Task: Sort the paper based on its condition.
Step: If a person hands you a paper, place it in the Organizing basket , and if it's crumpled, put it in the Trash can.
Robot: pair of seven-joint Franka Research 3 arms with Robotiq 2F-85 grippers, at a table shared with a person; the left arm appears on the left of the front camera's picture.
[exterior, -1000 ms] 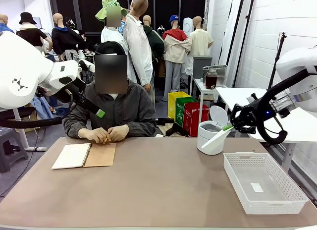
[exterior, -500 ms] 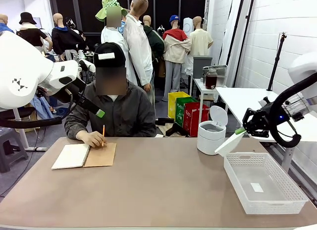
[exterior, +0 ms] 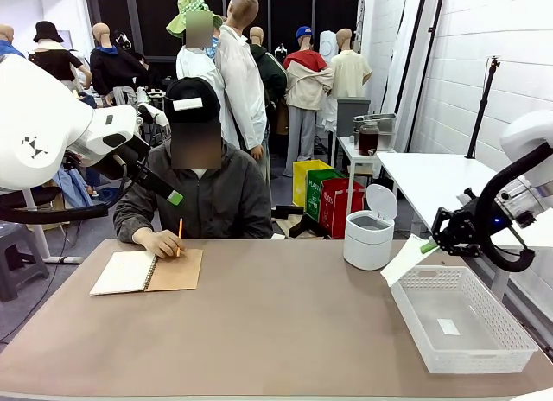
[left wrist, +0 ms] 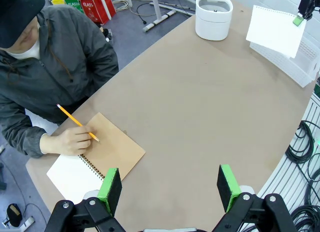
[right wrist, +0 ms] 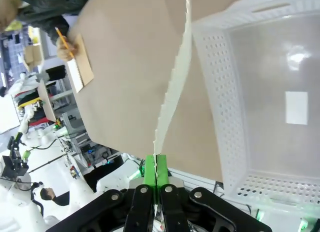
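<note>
Right hand [exterior: 429, 245]: pads clamped on one edge of a thin off-white paper sheet [exterior: 403, 261], held over the far-left rim of the white perforated plastic basket [exterior: 498, 356]. Left hand [left wrist: 170, 184]: jaws wide apart, empty, above the brown tabletop [left wrist: 200, 112], well apart from the basket.

The right tool [exterior: 429, 245], clamped on one sheet of paper [exterior: 404, 260], has travelled from in front of the white lidded bin [exterior: 367, 238] toward the white basket [exterior: 460, 319]; the sheet now hangs over the basket's far-left corner, lower than before and clear of the bin. The person's hand [exterior: 162, 242], earlier clasped with the other beside the notebook [exterior: 147, 270], now holds a pencil [exterior: 180, 227] at its top edge.
</note>
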